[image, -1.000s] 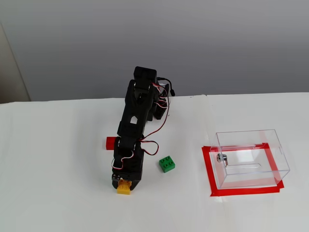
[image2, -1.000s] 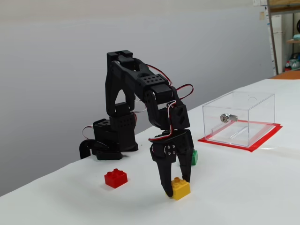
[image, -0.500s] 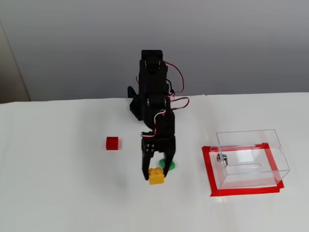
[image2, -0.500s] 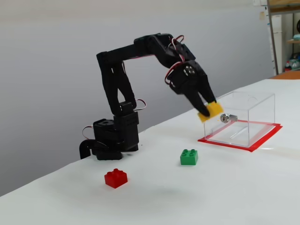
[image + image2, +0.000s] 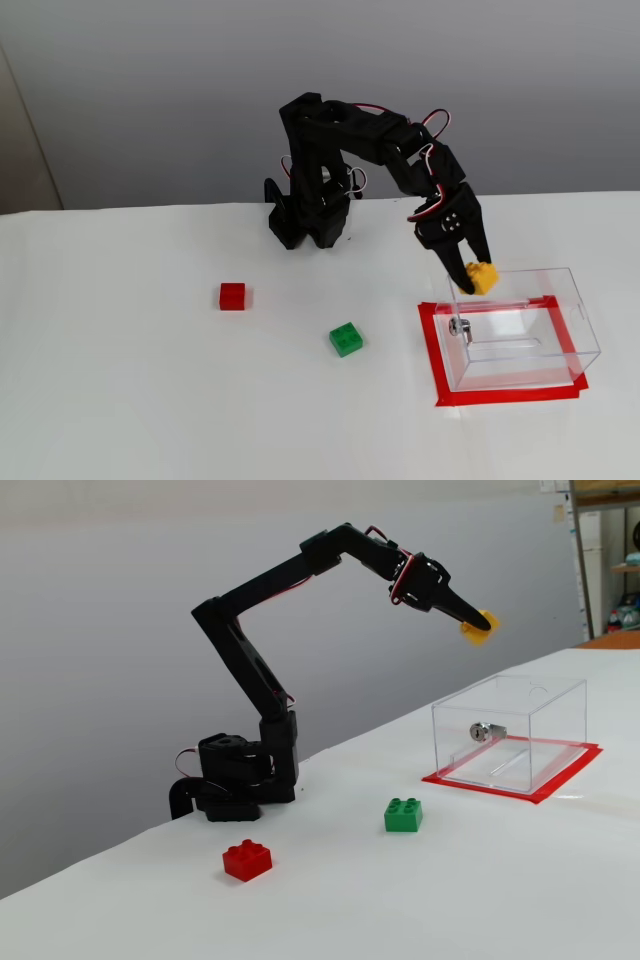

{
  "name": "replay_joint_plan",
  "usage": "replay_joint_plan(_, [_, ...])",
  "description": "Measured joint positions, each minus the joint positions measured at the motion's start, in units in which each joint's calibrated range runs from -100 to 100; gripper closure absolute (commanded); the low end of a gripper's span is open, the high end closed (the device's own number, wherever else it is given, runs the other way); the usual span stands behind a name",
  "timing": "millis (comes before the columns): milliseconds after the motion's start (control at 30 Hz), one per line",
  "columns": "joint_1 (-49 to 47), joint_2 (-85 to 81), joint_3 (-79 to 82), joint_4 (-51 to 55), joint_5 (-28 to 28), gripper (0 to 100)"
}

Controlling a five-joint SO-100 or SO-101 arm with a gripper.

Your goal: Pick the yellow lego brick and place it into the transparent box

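Yellow lego brick [image 5: 479, 626] clamped in gripper [image 5: 478, 627] — held high, clearing transparent box [image 5: 520, 730] rim for drop.

1. I am matte black all over: my arm [image 5: 262, 658] is built of blocky plastic links, with no colour on the shells themselves.
2. My base [image 5: 232, 778] is a squat, chunky black block with a rounded clamp-like lip at one side.
3. Thin red, white and black wires loop out at my joints; one bundle [image 5: 432, 122] arches over the upper links in a fixed view.
4. My wrist housing [image 5: 452, 222] shows small pale screw heads on its flat face.
5. My fingers [image 5: 466, 613] are long, slim black wedges tapering to narrow tips.
6. A glint of silver metal [image 5: 327, 178] shows inside my shoulder column.
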Motion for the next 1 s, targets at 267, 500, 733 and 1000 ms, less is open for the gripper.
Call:
replay_joint_plan(267, [-9.29,6.93,0.09,-0.09,0.00,84])
replay_joint_plan(500, [-9.29,12.43,-1.68,-3.08,0.00,84])
replay_joint_plan(733, [-9.29,16.58,-3.80,-4.20,0.15,84])
replay_joint_plan(1000, [-11.00,17.67,-3.80,-6.77,0.15,84])
